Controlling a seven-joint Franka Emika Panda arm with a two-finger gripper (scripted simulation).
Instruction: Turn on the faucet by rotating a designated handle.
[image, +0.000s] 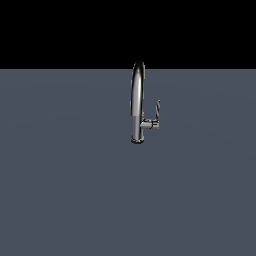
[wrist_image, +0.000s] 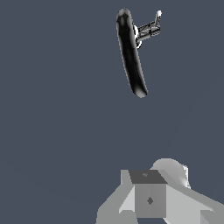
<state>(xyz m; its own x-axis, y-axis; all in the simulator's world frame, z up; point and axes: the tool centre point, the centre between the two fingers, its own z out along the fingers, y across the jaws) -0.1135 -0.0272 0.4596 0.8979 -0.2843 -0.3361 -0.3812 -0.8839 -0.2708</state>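
step in hand: approach. the faucet (image: 137, 102) stands upright on the counter (image: 60, 190), its handle (image: 156, 114) on the exterior view's right. pincer state cannot be told. next: reach the handle, not the spout.

Only the wrist view shows any of the robot; the exterior view holds none of it. What appears is the gripper body (wrist_image: 151, 197), a cluster of plain grey shapes with flat, matte shading; at its middle sits a boxy block, its upper face dark grey and its front face mid grey; each of those two faces carries one small dark diamond-shaped mark. Behind the block rises a paler rounded dome, almost white along its edge; light grey slabs slope away from the block on both sides, angular and smooth; no cables, screws or lettering can be made out; the fingertips are out of frame.
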